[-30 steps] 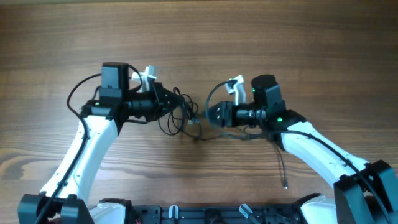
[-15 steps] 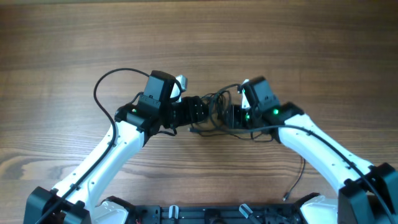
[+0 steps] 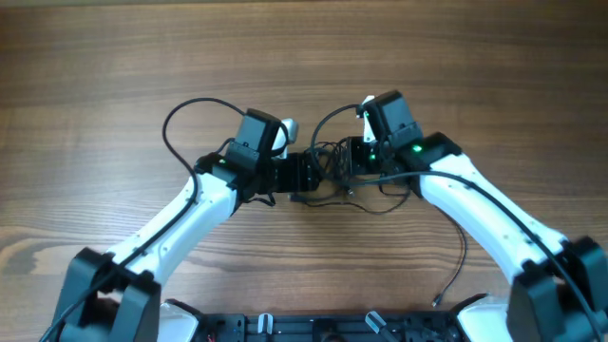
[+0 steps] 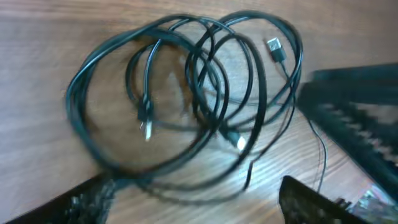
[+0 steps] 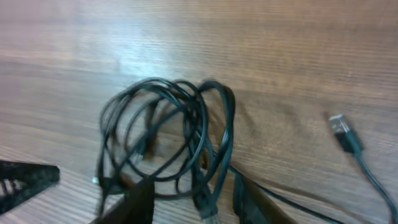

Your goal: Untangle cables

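Observation:
The cables (image 3: 331, 171) lie as one knot of thin black loops on the wooden table, between my two grippers. In the left wrist view the cables (image 4: 186, 99) spread out in overlapping rings with small plugs, and a USB plug (image 4: 275, 48) lies at the top right. My left gripper (image 4: 199, 208) stands open just short of the loops and holds nothing. My right gripper (image 5: 194, 202) is open, with a few strands and a plug end between its fingers (image 5: 137, 202). One cable tail (image 3: 460, 261) trails off under the right arm.
The robot base (image 3: 304, 328) runs along the near table edge. A thick arm wire (image 3: 180, 119) arcs up behind the left arm. My right gripper's dark body (image 4: 360, 124) fills the right side of the left wrist view. A loose USB plug (image 5: 345, 134) lies right of the knot.
Both grippers have moved to the right and now face each other across the knot. The left gripper has opened. The right jaws have narrowed around some strands.

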Available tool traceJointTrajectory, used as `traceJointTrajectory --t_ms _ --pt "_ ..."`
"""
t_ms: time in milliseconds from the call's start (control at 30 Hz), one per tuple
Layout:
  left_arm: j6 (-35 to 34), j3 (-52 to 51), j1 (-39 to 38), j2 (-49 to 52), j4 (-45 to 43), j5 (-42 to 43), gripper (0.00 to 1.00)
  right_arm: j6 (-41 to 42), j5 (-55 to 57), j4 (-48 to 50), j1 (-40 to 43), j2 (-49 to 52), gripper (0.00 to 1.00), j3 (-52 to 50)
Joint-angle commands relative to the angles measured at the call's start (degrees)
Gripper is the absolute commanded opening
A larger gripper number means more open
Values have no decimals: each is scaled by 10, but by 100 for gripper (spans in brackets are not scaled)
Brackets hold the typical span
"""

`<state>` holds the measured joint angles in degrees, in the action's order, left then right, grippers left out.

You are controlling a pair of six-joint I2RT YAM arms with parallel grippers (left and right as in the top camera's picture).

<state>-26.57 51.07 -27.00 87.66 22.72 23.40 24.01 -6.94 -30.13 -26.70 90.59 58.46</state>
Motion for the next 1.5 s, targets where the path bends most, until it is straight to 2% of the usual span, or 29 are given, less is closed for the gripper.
traceJointTrajectory --t_ms 0,67,133,200,233,300,333,467,600,700,767,867,900,933,967,1000,1033,1067,1133,1167,1200,1233,1267,1400,1467 --pt "39 3 -25 53 -35 -9 89 36 8 28 0 59 24 -9" --pt "39 3 -35 75 -57 -28 89 62 19 35 0 75 17 -9" --pt "39 3 -44 92 -67 -61 83 66 24 35 0 75 7 -9" --pt "39 3 -50 103 -66 -105 61 66 25 32 1 75 4 -9" --pt "39 3 -50 103 -59 -130 42 69 24 28 3 74 4 -9" --pt "39 3 -50 103 -38 -189 9 94 17 22 17 74 4 -9" --pt "39 3 -50 103 -25 -221 4 93 -6 22 28 74 4 -9" --pt "38 3 -45 99 24 -321 4 88 -49 -8 89 74 4 -9" --pt "37 3 25 45 63 -325 4 12 -49 -52 172 74 4 -9" --pt "37 3 91 -27 87 -324 4 -3 -38 -66 210 67 4 -9" --pt "36 3 136 -78 97 -304 4 -5 -34 -68 233 52 4 -9" --pt "16 3 229 -160 99 -205 4 -16 -40 -71 256 0 4 -9" --pt "4 3 248 -172 99 -182 4 -35 -72 -67 256 -18 4 -9" --pt "-10 3 267 -180 99 -152 4 -106 -171 -55 256 -44 4 -9" --pt "-13 3 276 -181 99 -122 4 -185 -297 -45 256 -68 4 -9" --pt "-14 3 278 -177 99 -93 4 -266 -470 -41 256 -97 4 -9" --pt "-13 3 274 -173 99 -56 6 -287 -546 -37 256 -116 4 -9" --pt "-13 3 271 -171 99 -37 11 -284 -571 -31 255 -127 4 -9" --pt "-13 3 247 -166 97 19 46 -254 -556 -16 252 -143 5 -9" --pt "-13 3 224 -164 96 46 77 -207 -524 -16 251 -143 5 -9" --pt "-13 3 207 -164 96 58 87 -220 -542 -22 247 -143 4 -9" --pt "-10 3 185 -164 96 60 92 -261 -595 -26 236 -143 4 -9" --pt "-9 3 167 -163 96 62 93 -268 -615 -19 225 -143 4 -9" --pt "-9 3 82 -135 55 116 90 -201 -623 38 193 -143 4 -9" --pt "-52 3 61 -104 20 116 89 -178 -636 49 184 -143 4 -9"
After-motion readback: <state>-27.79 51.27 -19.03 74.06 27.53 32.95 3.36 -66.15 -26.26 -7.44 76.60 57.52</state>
